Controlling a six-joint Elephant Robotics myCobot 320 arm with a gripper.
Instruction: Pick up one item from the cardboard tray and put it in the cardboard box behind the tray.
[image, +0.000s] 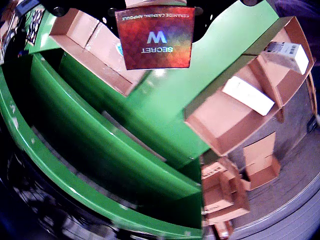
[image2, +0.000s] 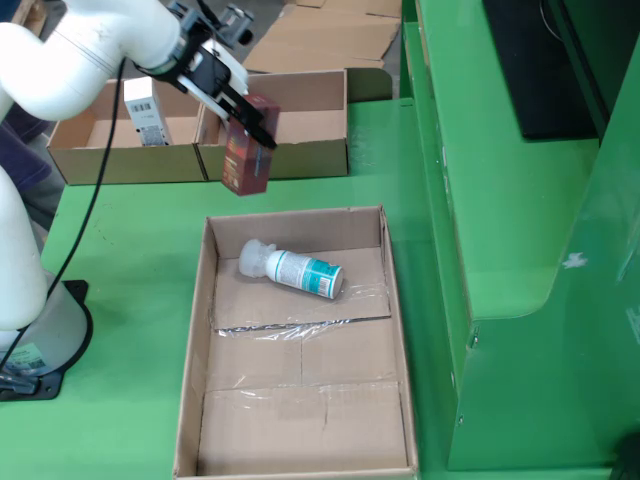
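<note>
Carry the carton (image2: 247, 155) level over the near wall of the box (image2: 300, 158) behind the tray (image2: 196, 330), and let go only once it hangs inside that wall, since a low pass could catch the cardboard edge. Your gripper (image2: 243, 110) is clamped on the carton's upper end, and the dark red pack hangs below the fingers, tilted slightly, clear of the table. In the fixed view it sits in the air between tray and box, just in front of the box wall. The wrist view shows the carton (image: 155, 37) filling the top of frame. A bottle (image2: 292, 269) lies on its side in the tray
</note>
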